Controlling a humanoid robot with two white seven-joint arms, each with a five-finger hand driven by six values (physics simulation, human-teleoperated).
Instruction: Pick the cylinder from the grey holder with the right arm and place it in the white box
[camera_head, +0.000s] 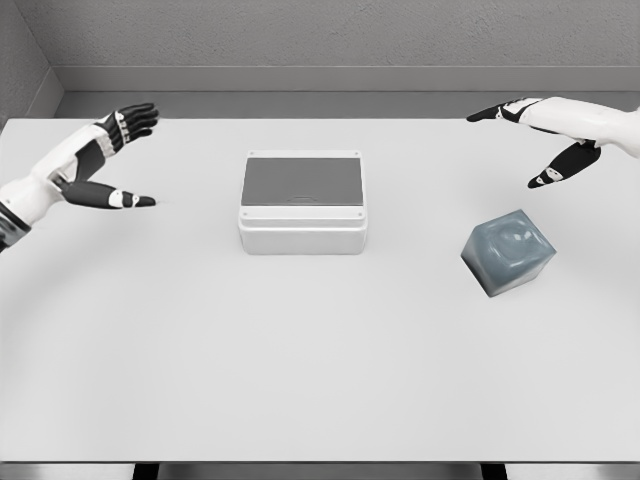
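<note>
I see a wide white table (300, 370) filling most of my view, its surface smooth and evenly lit with only soft shadows. Beyond its far edge runs a strip of dark grey floor (300, 104). A grey textured wall (330, 35) stands behind, and another wall (22, 60) meets it at the far left corner.

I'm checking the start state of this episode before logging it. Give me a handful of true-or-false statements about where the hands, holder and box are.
1. The right hand grips the grey holder. False: it hovers above and behind it, holding nothing.
2. The white box sits near the table's middle. True.
3. The grey holder lies right of the box. True.
4. The left hand rests inside the box. False: it is far off to the box's left, open.
5. The holder touches the box. False: bare table separates them.
</note>
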